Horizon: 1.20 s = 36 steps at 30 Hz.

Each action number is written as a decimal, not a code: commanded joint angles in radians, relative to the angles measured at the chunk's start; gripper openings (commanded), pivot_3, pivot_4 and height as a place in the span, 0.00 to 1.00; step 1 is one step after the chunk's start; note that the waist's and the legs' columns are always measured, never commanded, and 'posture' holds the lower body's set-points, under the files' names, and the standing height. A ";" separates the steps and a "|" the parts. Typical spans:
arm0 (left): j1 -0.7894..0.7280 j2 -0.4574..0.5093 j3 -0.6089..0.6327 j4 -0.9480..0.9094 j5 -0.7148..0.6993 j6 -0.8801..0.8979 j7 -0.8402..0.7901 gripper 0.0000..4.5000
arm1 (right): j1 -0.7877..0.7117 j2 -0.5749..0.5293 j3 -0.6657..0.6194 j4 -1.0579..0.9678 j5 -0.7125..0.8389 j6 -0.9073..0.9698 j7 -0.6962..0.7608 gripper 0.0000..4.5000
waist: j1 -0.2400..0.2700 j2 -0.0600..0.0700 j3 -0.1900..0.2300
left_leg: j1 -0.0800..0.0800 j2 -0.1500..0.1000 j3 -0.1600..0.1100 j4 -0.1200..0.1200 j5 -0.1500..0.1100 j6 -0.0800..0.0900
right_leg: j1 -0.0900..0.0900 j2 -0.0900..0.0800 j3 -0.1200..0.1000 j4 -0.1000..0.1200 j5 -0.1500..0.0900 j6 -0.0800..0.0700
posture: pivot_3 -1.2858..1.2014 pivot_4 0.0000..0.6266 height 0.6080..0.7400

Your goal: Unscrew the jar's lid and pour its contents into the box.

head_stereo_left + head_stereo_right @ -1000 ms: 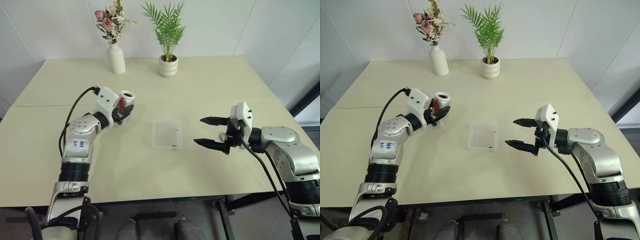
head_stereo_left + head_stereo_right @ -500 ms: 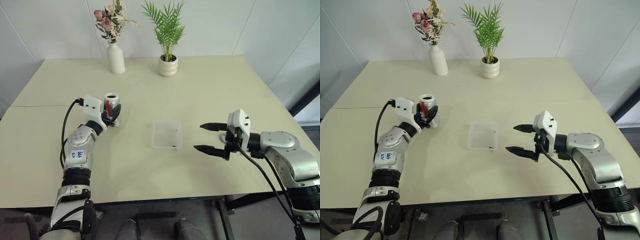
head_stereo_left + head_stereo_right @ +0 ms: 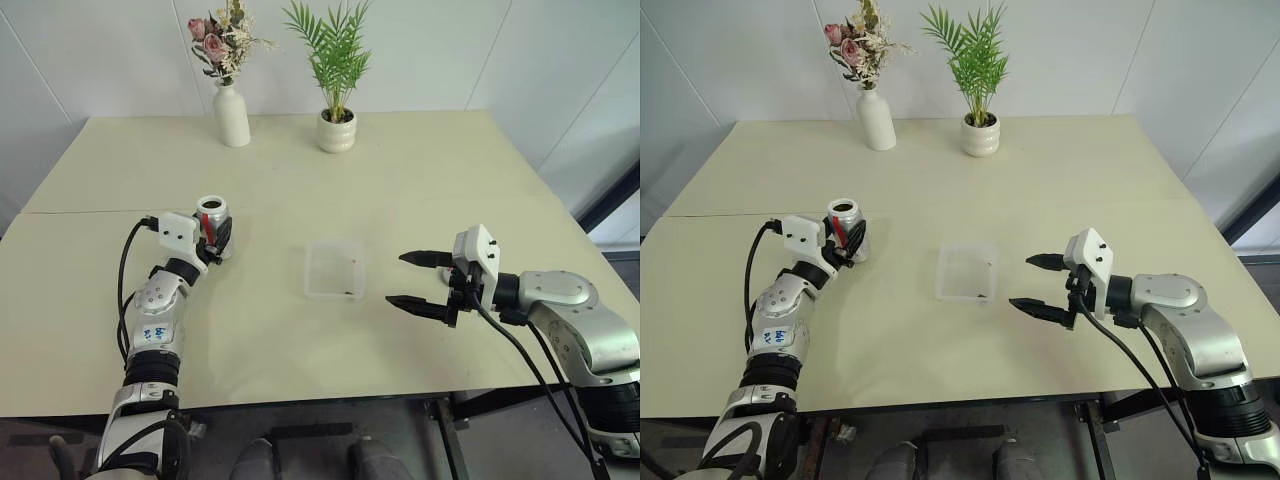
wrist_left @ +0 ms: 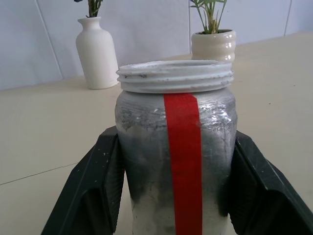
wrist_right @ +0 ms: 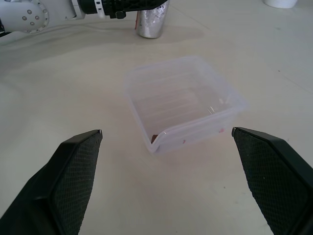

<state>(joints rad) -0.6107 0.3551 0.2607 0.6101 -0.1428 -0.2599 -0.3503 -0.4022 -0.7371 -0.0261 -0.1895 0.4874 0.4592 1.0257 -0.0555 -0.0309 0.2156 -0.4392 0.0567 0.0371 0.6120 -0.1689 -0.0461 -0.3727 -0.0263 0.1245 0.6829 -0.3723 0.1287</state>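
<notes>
1. Right gripper: nearest of all, hanging above the table on the right, fingers spread wide, nothing between them. In its wrist view the rear parts of the fingers run off the lower edge.
2. Box: mid-table, just beyond the open fingers, well apart from the jar. A few small dark and reddish bits lie along its near wall; too small to identify.
3. Left gripper: left of the box, pinching the jar by its sides. Jar upright, mouth uncovered, threaded rim bare. Whether its base touches the table cannot be told; the wrist view cuts it off.
4. Jar wall is silvery and clouded, with a red strip; the inside is hard to make out.
5. Far edge: white flower vase, plant pot; tops cropped in the left wrist view.
</notes>
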 commanded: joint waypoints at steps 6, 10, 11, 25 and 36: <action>0.034 0.020 0.030 -0.078 -0.056 0.027 0.008 0.94 | -0.003 0.011 -0.027 -0.020 0.010 -0.024 -0.005 1.00 | -0.001 0.000 0.000 | 0.000 0.000 0.000 -0.001 0.000 0.000 | 0.000 0.000 0.000 -0.001 0.000 0.000 | 0.52 0.24 1.00; 0.076 0.027 0.023 -0.140 -0.072 0.047 -0.011 1.00 | -0.001 0.010 -0.027 -0.020 0.011 -0.024 -0.003 1.00 | 0.000 0.000 0.000 | 0.000 0.000 0.000 -0.002 0.000 0.000 | 0.000 0.000 0.000 -0.002 0.000 0.000 | 0.52 0.24 1.00; 0.088 0.033 0.018 -0.160 -0.072 0.050 -0.019 1.00 | -0.001 0.010 -0.026 -0.021 0.012 -0.023 -0.002 1.00 | 0.001 0.000 0.000 | 0.000 0.000 0.000 -0.002 0.000 0.000 | 0.000 0.000 0.000 -0.003 0.000 0.000 | 0.52 0.24 1.00; 0.312 0.235 0.030 -0.439 -0.113 0.104 -0.248 1.00 | 0.008 -0.018 -0.035 -0.019 0.006 -0.028 0.026 1.00 | -0.003 0.000 0.000 | 0.000 0.004 0.002 -0.008 -0.001 -0.001 | 0.000 0.000 -0.001 -0.009 0.002 -0.003 | 0.52 0.24 1.00; 0.542 0.429 0.060 -0.740 -0.367 0.255 -0.615 1.00 | 0.058 -0.068 -0.098 -0.048 0.016 -0.085 0.076 1.00 | 0.000 0.000 0.000 | 0.000 0.007 0.003 -0.019 -0.001 -0.002 | -0.001 0.000 -0.004 -0.021 0.001 -0.008 | 0.52 0.24 1.00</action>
<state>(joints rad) -0.0713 0.7688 0.3154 -0.0578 -0.4570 -0.0213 -0.9253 -0.3505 -0.7922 -0.0892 -0.1961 0.4862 0.4012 1.0936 -0.0557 -0.0311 0.2154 -0.4391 0.0636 0.0405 0.5929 -0.1703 -0.0481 -0.3737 -0.0265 0.1205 0.6616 -0.3714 0.1204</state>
